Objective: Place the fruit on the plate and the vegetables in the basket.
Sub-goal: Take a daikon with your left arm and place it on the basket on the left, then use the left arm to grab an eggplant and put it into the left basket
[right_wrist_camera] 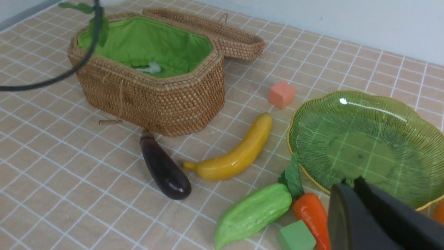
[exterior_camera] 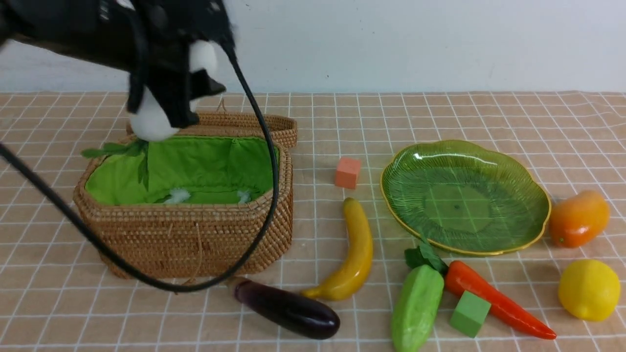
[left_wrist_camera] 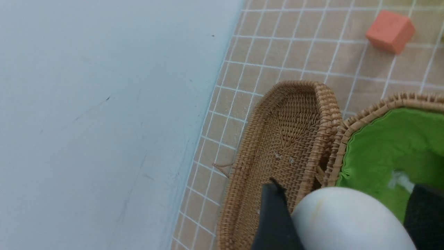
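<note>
My left end effector (exterior_camera: 166, 105) is clenched on the white radish (exterior_camera: 149, 124) and holds it above the back left corner of the wicker basket (exterior_camera: 186, 234); the green leaves hang down over the rim there. The basket lid (exterior_camera: 254, 124) lies open behind it. On the bench (exterior_camera: 440, 112), the eggplant (exterior_camera: 288, 308) lies just in front of the basket, and the banana (exterior_camera: 354, 254) is beside it. The gourd (exterior_camera: 415, 308) and the carrot (exterior_camera: 494, 298) lie in front of the green plate (exterior_camera: 464, 195), which holds nothing. The mango (exterior_camera: 579, 217) and the lemon (exterior_camera: 589, 289) are at its right. Of the right end effector (right_wrist_camera: 374, 218) I see only dark fingers, and they are nearly shut.
</note>
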Available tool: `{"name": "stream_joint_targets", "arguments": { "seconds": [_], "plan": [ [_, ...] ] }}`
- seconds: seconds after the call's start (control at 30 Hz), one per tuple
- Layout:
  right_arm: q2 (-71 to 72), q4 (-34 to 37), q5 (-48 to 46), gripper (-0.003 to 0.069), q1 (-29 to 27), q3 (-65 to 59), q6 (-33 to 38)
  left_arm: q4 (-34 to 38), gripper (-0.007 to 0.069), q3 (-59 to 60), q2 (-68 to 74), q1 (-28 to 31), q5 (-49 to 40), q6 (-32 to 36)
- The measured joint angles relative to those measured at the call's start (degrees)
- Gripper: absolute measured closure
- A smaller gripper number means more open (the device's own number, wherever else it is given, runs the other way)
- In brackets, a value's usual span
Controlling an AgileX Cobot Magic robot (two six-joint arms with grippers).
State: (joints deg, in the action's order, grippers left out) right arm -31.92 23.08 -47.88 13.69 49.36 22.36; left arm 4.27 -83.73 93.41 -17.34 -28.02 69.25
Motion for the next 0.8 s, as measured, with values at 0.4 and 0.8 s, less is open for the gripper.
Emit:
{"name": "stream_joint_targets", "arguments": {
  "seconds": [0.4,0.8],
  "plan": [
    [0.00,0.04,-3.86,0.0622,0.00,0.00,0.00,-11.84,0.0174,0.05,7.59,-0.71,-2.20,-15.99],
    [0.00,0.04,-3.59,0.0620,0.00,0.00,0.00,-10.59,-0.0007,0.05,4.99,-0.71,-7.19,-20.78]
  ]
}}
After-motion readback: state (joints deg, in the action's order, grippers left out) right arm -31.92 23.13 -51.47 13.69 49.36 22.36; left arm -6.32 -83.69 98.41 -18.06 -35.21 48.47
